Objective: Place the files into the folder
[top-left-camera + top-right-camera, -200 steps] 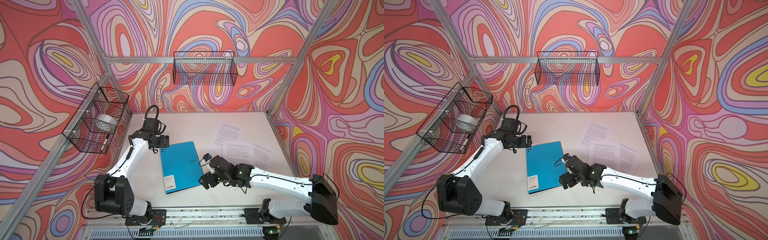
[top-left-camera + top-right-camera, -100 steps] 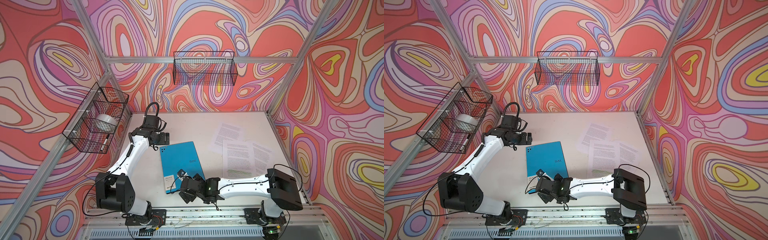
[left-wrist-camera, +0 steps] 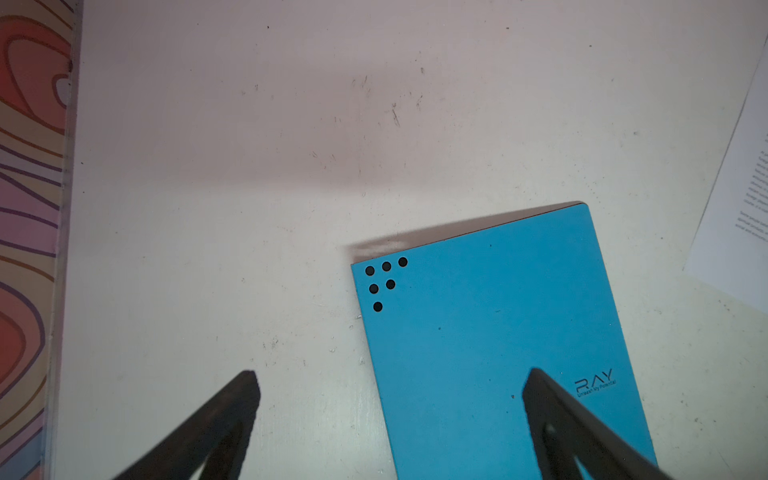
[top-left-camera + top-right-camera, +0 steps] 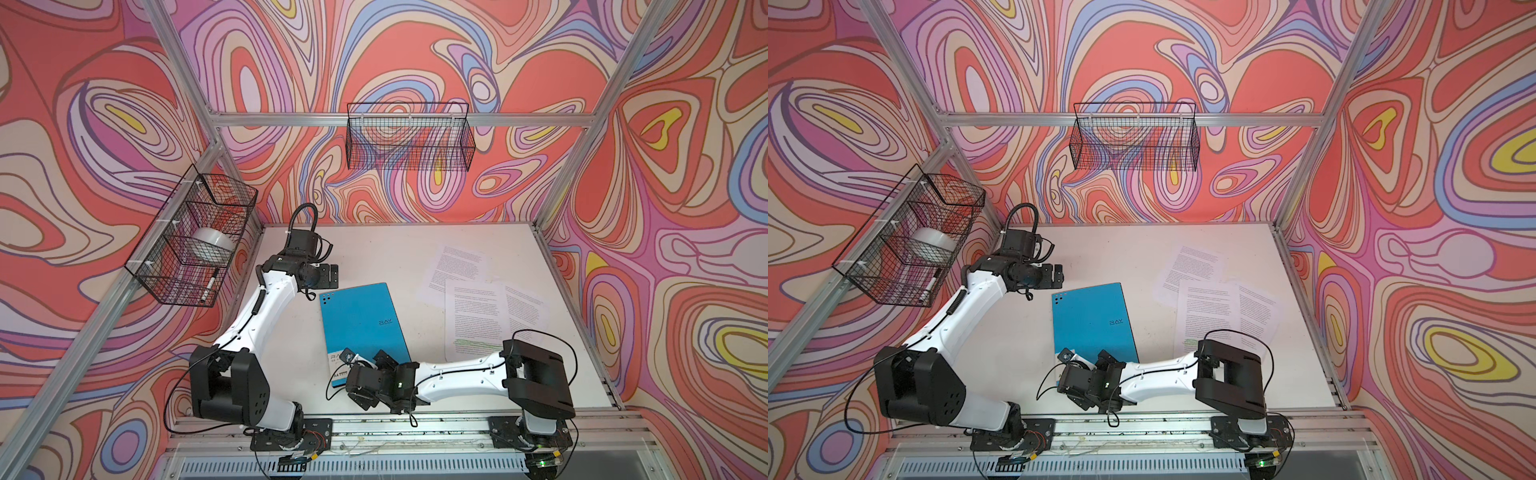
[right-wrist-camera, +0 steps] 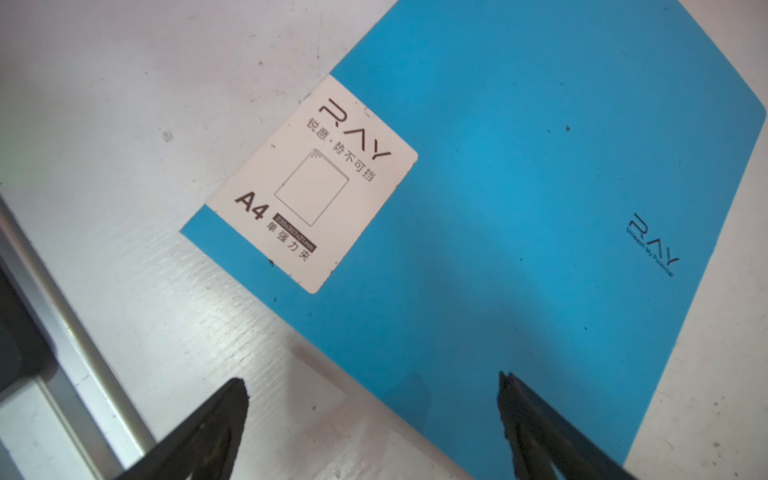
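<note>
The bright blue thin A4 folder [image 4: 360, 322] lies shut and flat on the white tabletop [image 4: 374, 245], so the step in hand looks to be getting its cover open before any paper goes in. The left hand [image 3: 390, 380] hangs with its fingers spread wide and holds nothing; one finger is over bare tabletop and the other over the cover, straddling the long edge near the far corner. The right hand [image 5: 371, 384] is likewise spread and empty, straddling the near short edge beside the white label sticker [image 5: 311, 183]. The left one is well clear of the cover; whether the right one touches it cannot be told. The corners on the sticker's side are square and those on the opposite side rounded, so the spine is probably on the sticker's side and the free edge faces the papers. A good opening would pin the spine side with the left hand while the right hand works a fingertip under the free edge, low and slow, as so thin a cover may slide rather than lift. The cover carries dark "RAY" lettering [image 5: 652, 245] and six black dots [image 3: 384, 282] at one corner. The files [image 4: 473, 311], three overlapping white printed sheets, one with green highlighted lines, lie near the folder's free edge, untouched.
</note>
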{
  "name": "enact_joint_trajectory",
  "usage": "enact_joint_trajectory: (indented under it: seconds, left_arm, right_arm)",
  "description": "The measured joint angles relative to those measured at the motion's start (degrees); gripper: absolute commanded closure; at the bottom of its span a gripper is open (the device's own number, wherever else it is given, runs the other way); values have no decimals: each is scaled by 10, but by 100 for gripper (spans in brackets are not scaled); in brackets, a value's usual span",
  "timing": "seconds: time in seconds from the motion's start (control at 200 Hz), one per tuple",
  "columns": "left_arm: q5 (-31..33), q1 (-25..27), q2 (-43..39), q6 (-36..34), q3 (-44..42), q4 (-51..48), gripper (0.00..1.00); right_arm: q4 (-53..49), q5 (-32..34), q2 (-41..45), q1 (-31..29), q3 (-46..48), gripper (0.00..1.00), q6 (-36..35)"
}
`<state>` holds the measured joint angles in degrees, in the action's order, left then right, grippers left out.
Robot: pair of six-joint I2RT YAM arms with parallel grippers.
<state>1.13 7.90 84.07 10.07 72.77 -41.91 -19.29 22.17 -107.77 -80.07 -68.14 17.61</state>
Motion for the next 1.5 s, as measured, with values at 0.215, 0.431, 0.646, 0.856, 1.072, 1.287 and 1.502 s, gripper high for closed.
enact_joint_trajectory:
  seconds: [0.215,0.431,0.646,0.856,1.072,1.287,1.502]
  left_arm:
    - [0,0,0,1,0,0,0]
    - [0,-3,0,7,1,-1,0]
    - [0,-18,0,11,3,-1,0]
    - [-7,-23,0,13,4,-1,0]
    - [-16,-23,-8,14,3,0,0]
    - [-27,-23,-27,12,3,0,0]
    - [-52,-21,-38,-38,8,-12,0]
  right_arm:
    - [3,11,-34,0,-30,2,-17]
    - [4,20,-64,0,-53,1,-33]
    - [5,35,-82,0,-72,1,-45]
    - [6,41,-110,8,-101,1,-47]
    - [13,29,-110,56,-109,2,-40]
    - [34,3,-115,113,-130,2,-41]
    - [53,-19,-114,127,-132,1,-45]
